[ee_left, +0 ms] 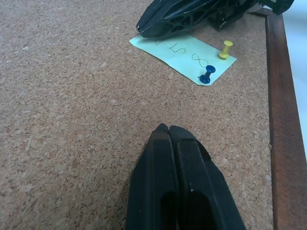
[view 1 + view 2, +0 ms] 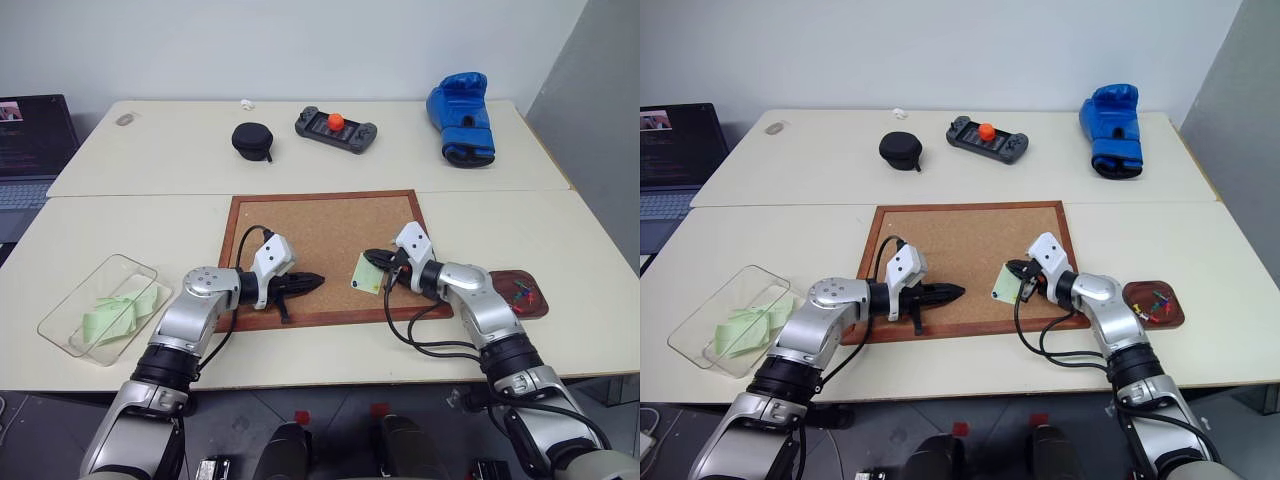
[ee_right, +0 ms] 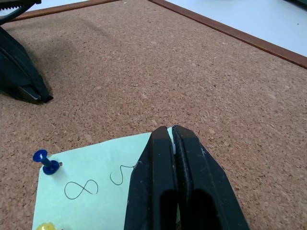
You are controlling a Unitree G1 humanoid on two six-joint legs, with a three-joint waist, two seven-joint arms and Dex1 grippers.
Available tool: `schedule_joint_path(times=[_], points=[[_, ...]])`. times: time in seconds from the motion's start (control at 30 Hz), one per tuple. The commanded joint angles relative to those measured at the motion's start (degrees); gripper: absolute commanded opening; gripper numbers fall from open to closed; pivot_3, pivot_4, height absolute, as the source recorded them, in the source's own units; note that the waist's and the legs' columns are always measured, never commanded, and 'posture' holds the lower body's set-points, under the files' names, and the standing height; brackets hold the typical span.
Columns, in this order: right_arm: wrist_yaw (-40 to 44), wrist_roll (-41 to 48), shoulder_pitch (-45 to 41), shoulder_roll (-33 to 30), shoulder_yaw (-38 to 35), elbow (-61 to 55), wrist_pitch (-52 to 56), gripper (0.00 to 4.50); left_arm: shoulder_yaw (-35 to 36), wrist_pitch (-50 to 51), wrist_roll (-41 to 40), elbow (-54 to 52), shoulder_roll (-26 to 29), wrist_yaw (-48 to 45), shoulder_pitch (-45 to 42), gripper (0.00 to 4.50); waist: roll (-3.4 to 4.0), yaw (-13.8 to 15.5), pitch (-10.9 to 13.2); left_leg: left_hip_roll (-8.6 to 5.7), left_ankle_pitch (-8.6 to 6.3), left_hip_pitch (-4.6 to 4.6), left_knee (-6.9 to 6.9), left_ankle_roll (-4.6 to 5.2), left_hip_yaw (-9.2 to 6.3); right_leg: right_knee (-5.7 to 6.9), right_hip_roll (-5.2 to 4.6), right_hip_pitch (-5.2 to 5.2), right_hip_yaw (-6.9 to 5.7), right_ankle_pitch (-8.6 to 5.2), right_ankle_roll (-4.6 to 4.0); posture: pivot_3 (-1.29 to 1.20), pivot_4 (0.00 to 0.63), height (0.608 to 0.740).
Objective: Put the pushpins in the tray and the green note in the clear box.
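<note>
Both grippers sit low over the corkboard [image 2: 325,250], nearest the camera. Left gripper [image 2: 318,279] has its black fingers pressed together, holding nothing, tip pointing across the cork toward the right gripper. Right gripper [image 2: 372,260] also has its fingers together, tips resting over the edge of the green note [image 1: 184,53]; can't tell if the paper is actually pinched between them. Green note lies flat on the cork near the board's right side, with pen scribbles on it. Two pushpins are stuck in it at one end: a blue pushpin [image 1: 207,75] and a yellow pushpin [image 1: 225,49]. Tray [image 2: 1155,305] sits on the counter [image 2: 560,240] just right of the corkboard, beside the right forearm, with several coloured pushpins [image 2: 1152,303] already in it. Clear box [image 2: 98,308] is on the counter well left of the board, with light-green paper strips [image 2: 118,312] inside. Far half of the counter: black round case [image 2: 252,140], game controller [image 2: 336,126], blue boxing glove [image 2: 462,117]. Laptop [image 2: 30,150] at far left edge.
</note>
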Motion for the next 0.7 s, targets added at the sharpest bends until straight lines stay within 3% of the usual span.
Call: schedule_joint_path(times=[0.03, 0.33, 0.7], points=[[1.92, 4.78, -0.70, 0.48, -3.03, -4.75, 3.92, 0.03, -0.59, 0.75, 0.96, -1.02, 0.02, 0.32, 0.04, 0.00, 0.00, 0.00, 0.00, 0.01, 0.00, -0.01, 0.00, 0.00, -0.01, 0.00, 0.00, -0.01, 0.00, 0.00, 0.00, 0.00, 0.150, 0.740], [1.87, 6.55, -1.25, 0.65, -4.31, -5.03, 8.93, 0.03, -0.28, 1.52, 0.78, -0.61, -0.06, 0.41, -0.32, 0.00, 0.00, 0.01, 0.00, 0.00, 0.00, -0.02, -0.02, 0.00, -0.02, 0.01, 0.00, -0.03, -0.01, 0.00, 0.00, 0.00, 0.150, 0.740], [1.32, 5.89, -1.79, 0.11, -5.36, -5.26, 6.83, 0.03, -0.39, 1.08, 1.07, 0.07, -0.11, 0.36, -0.54, 0.00, 0.00, 0.01, 0.00, 0.00, 0.00, -0.02, -0.02, 0.00, -0.01, 0.02, 0.00, -0.03, 0.00, 0.00, 0.00, 0.00, 0.150, 0.740]])
